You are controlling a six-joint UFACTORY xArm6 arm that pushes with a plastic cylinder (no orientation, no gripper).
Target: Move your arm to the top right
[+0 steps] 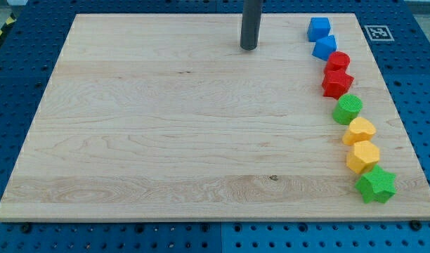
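Note:
My tip (249, 47) rests on the wooden board (166, 126) near the view's top, a little right of centre. It touches no block. A curved line of blocks runs down the view's right side: a blue cube (318, 29), a blue block (324, 47), a red cylinder (338, 61), a red star-like block (336, 83), a green cylinder (348, 109), a yellow heart-like block (359, 131), a yellow hexagon-like block (362, 157) and a green star (376, 185). The blue cube is the nearest block, about a hundred pixels to the tip's right.
A black-and-white marker tag (377, 32) sits just right of the board's top right corner. Blue perforated table (426, 91) surrounds the board on all sides.

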